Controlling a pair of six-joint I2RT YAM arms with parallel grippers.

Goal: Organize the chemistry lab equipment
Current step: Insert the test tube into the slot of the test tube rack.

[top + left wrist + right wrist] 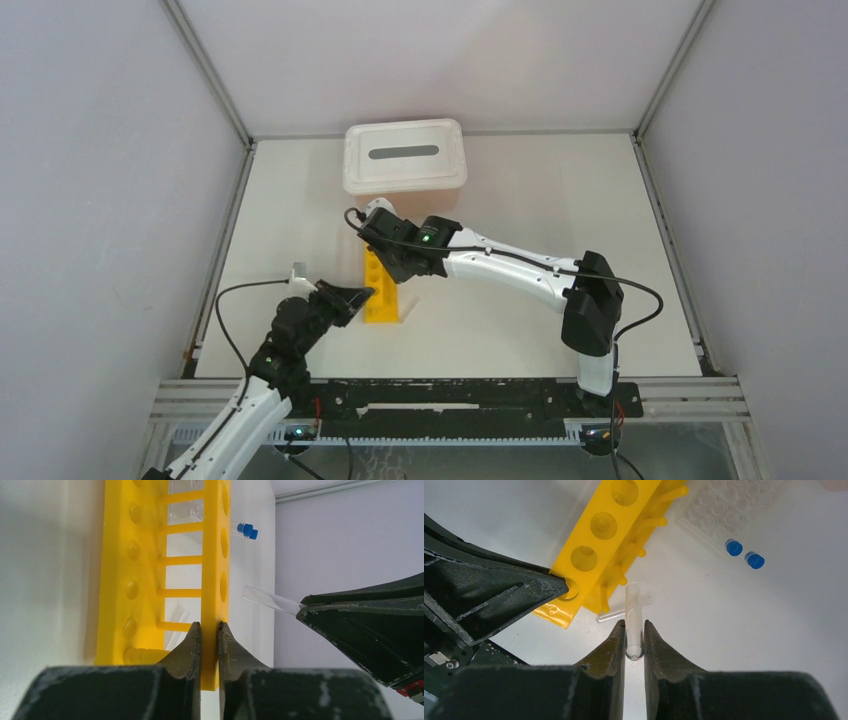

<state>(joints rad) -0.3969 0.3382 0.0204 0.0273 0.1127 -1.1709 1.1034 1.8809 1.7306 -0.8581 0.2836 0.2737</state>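
Nothing legible anywhere; the yellow rack (594, 542) carries a faint raised mark at its seven o'clock end, too blurred to read

Yellow rack (380, 290): long, round holes facing up.
Clear tube (634, 615): uncapped, just beside rack's end.
Blue-capped tubes (734, 547): two, beside gridded rack (729, 505).

Overhead view looks down on the table (550, 190); both close wrist views share the yellow rack (594, 541)

Tight around the long yellow rack with round holes (382, 305): left gripper (209, 628) pinches its near end, right gripper (634, 628) with a clear glass tube (633, 612) crowds its right side. Pink bin with white slotted lid (405, 155) blocks the back; the table (590, 190) is open far right.
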